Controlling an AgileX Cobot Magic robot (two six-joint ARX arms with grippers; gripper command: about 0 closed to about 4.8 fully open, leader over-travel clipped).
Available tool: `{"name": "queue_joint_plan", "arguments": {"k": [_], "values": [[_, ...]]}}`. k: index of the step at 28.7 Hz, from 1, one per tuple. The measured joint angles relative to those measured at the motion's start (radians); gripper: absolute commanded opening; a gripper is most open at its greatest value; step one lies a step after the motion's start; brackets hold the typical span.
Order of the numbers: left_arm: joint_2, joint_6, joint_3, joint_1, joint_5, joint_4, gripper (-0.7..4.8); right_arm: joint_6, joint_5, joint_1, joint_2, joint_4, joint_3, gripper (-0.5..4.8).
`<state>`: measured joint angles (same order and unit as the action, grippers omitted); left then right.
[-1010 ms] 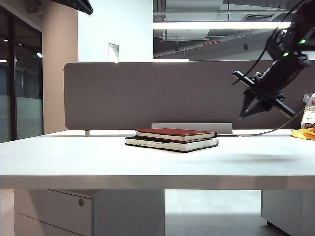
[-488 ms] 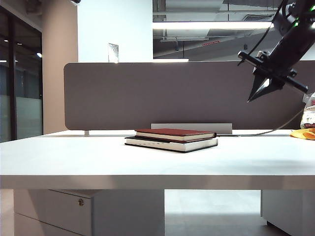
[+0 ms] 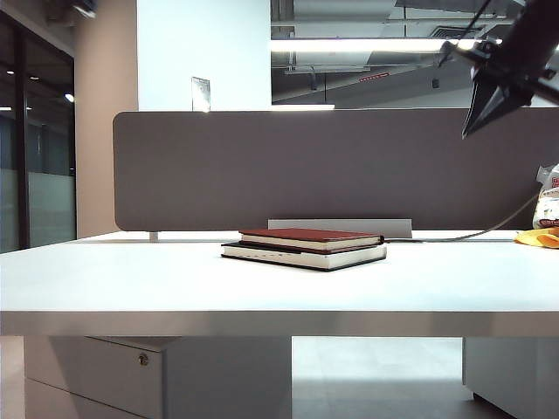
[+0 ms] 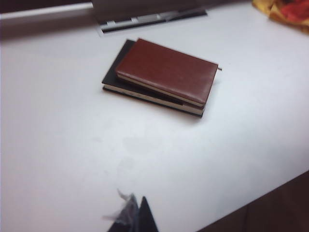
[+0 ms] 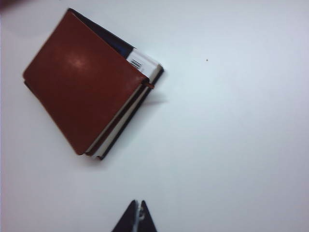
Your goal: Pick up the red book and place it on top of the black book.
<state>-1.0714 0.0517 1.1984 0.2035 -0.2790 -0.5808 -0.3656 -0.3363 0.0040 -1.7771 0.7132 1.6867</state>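
The red book (image 3: pixel 311 236) is seen lying flat on top of the black book (image 3: pixel 304 256), the two stacked near the middle of the white table (image 3: pixel 175 288). In the left wrist view the red book (image 4: pixel 166 70) is set slightly askew on the black book (image 4: pixel 115 77), so that a strip of black cover shows along one side.

The right gripper (image 3: pixel 486 102) is held high in the air, well above and to the right of the stack, its fingers pressed together to a point and nothing carried between them. From its own camera, the right gripper (image 5: pixel 137 217) is shown shut, with the red book (image 5: pixel 82 79) and the black book (image 5: pixel 145 65) well apart from the tips, below and ahead.

The left gripper (image 4: pixel 137 217) appears only in its wrist view (blurred at the frame's edge), apparently together and empty, raised over bare table with the stack well ahead of it.
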Motion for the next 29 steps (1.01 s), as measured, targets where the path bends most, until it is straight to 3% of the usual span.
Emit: {"name": "queue_joint_plan", "arguments": {"k": [29], "values": [[0.211,-0.042,-0.043,0.003,-0.008,-0.053,-0.05,0.128,0.109,-0.013,0.390,0.202,-0.002,-0.03]]}}
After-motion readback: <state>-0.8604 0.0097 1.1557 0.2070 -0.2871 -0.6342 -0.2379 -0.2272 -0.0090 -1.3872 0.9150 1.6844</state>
